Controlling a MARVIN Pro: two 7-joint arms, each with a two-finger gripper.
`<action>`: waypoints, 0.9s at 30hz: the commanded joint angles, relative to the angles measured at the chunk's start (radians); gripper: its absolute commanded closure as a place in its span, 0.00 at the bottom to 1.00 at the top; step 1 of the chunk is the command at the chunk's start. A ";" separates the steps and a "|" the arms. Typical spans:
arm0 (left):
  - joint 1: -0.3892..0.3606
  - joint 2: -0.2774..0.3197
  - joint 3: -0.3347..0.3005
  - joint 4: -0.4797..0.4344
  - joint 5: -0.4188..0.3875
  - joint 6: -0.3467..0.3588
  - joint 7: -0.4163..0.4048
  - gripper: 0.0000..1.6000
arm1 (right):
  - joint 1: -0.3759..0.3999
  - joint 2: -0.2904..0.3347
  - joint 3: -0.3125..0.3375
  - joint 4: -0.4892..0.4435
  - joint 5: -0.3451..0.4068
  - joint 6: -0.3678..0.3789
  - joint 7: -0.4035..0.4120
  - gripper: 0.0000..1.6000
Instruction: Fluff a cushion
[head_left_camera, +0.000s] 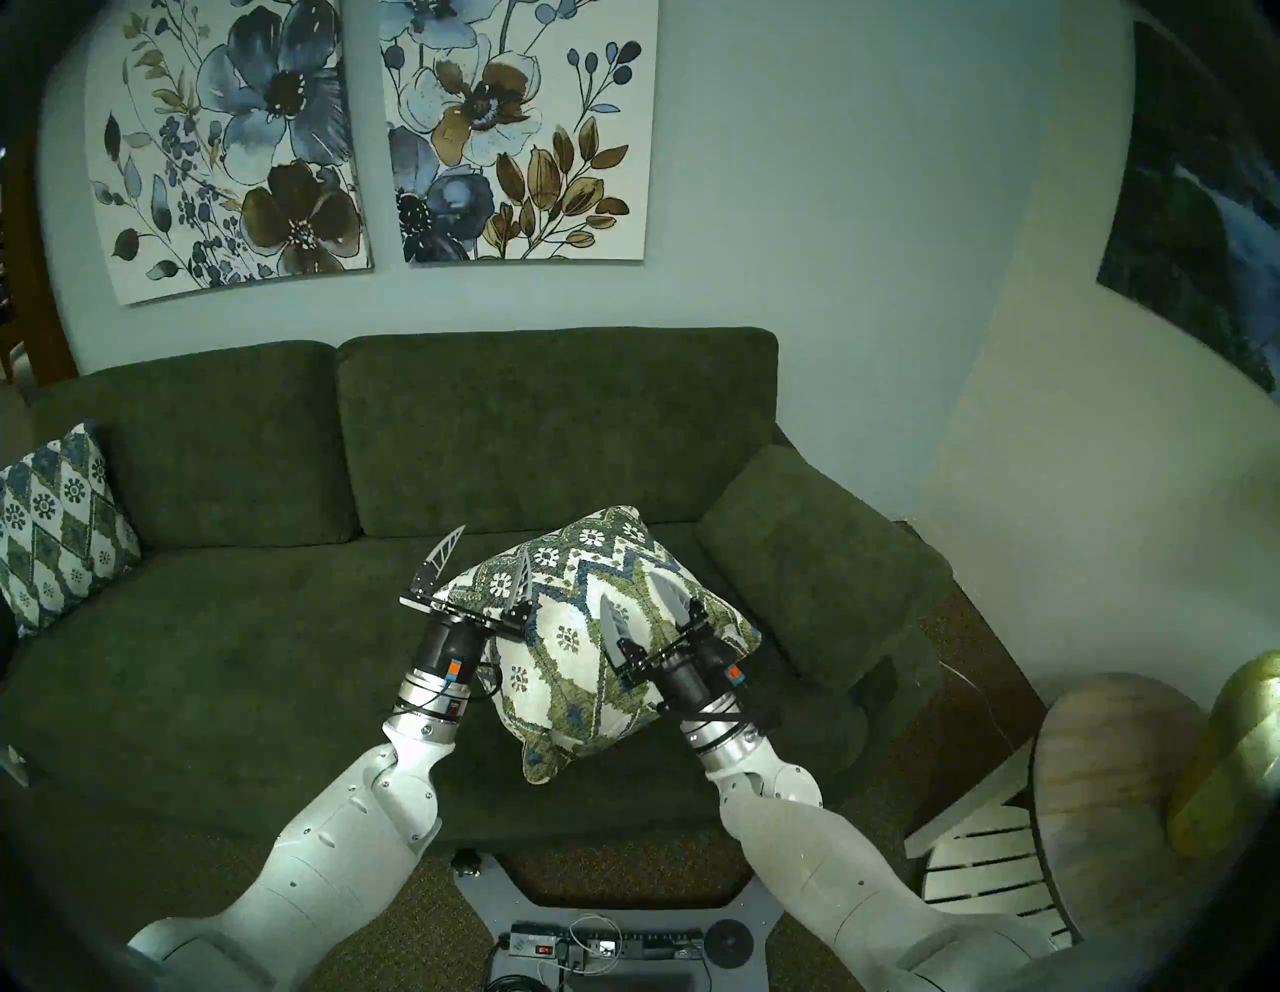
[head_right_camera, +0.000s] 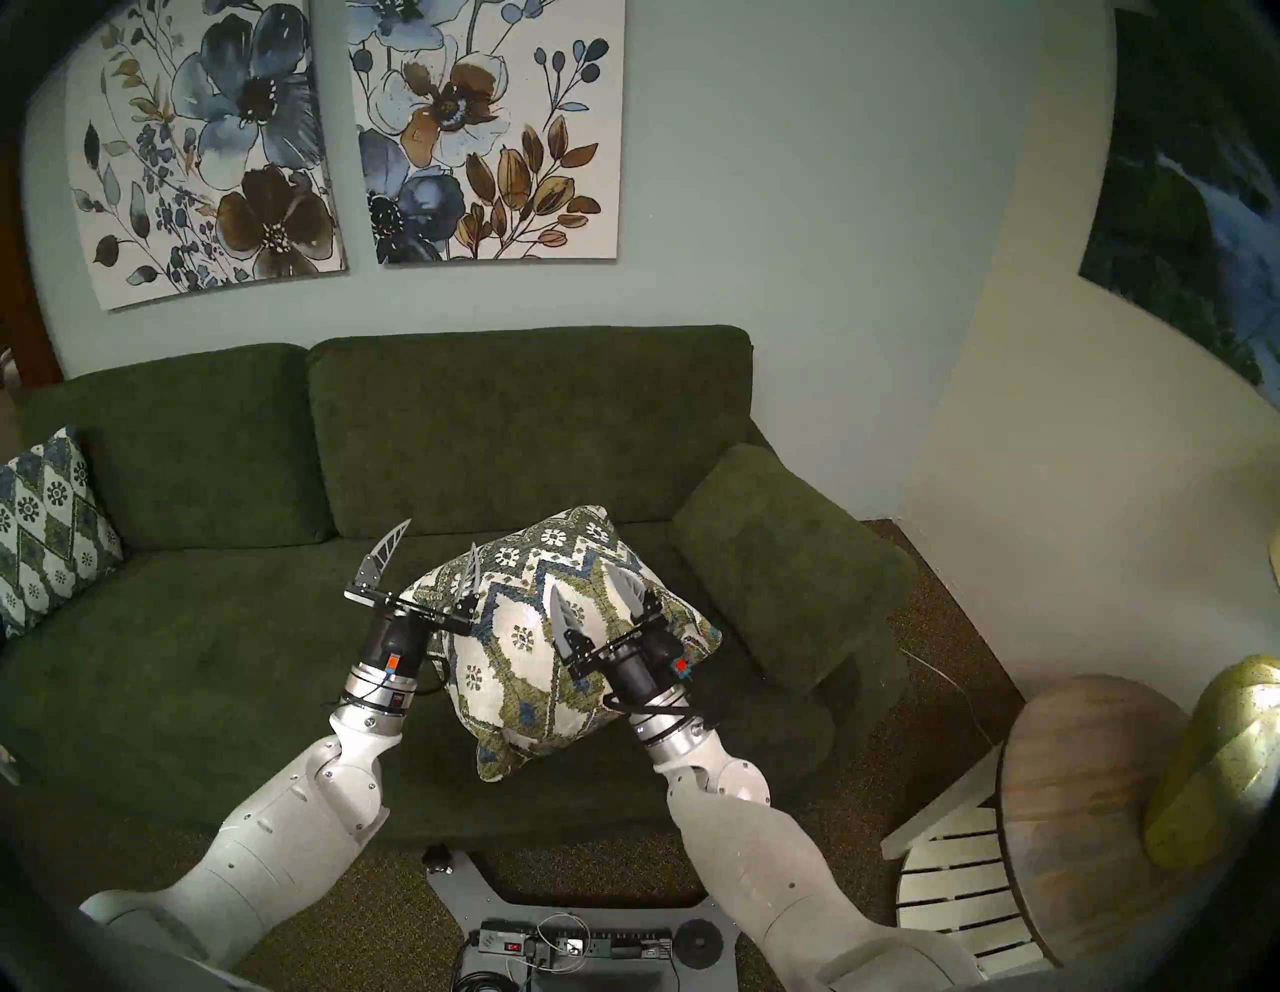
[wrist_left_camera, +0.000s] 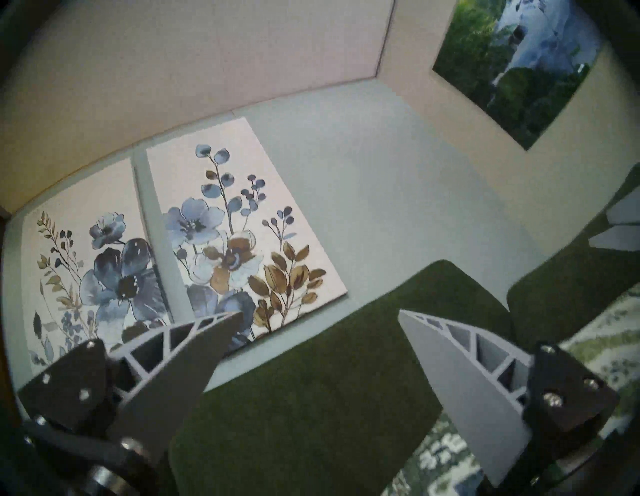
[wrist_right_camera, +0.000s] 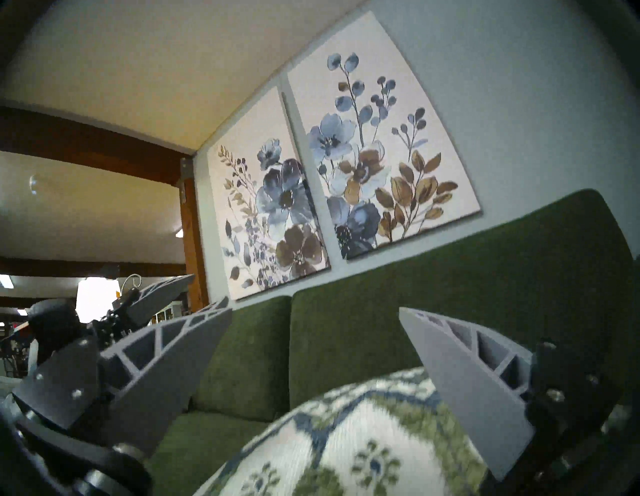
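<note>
The cushion (head_left_camera: 568, 665) (head_right_camera: 519, 644), cream with green-and-blue zigzags and small flowers, stands tilted on a corner over the sofa seat (head_left_camera: 208, 658), pressed between my two grippers. My left gripper (head_left_camera: 490, 542) (head_right_camera: 440, 534) (wrist_left_camera: 320, 312) is open; its inner finger lies against the cushion's left edge, and nothing is between its fingers. My right gripper (head_left_camera: 630, 585) (head_right_camera: 583, 577) (wrist_right_camera: 315, 308) is open, its fingers lying over the cushion's upper right face. The cushion (wrist_right_camera: 346, 443) fills the bottom of the right wrist view, and the cushion (wrist_left_camera: 443, 457) shows at the lower right of the left wrist view.
A second patterned cushion (head_left_camera: 55, 526) leans at the sofa's left end. The sofa's padded arm (head_left_camera: 817, 554) is close on the right. Beyond it stand a round wooden table (head_left_camera: 1108, 783) with a yellow object (head_left_camera: 1233, 748) and a white slatted piece (head_left_camera: 983, 866). Cables lie on my base (head_left_camera: 596, 942).
</note>
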 joint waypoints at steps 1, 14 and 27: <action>-0.008 -0.051 0.034 0.106 -0.013 0.024 -0.026 0.00 | -0.017 -0.030 -0.026 0.090 -0.014 0.018 -0.009 0.00; -0.010 -0.104 0.075 0.300 -0.050 0.078 -0.075 0.00 | -0.010 -0.028 -0.023 0.251 -0.018 0.053 -0.040 0.00; -0.024 -0.128 0.073 0.426 -0.097 0.089 -0.098 0.00 | 0.008 -0.029 -0.016 0.354 -0.024 0.077 -0.060 0.00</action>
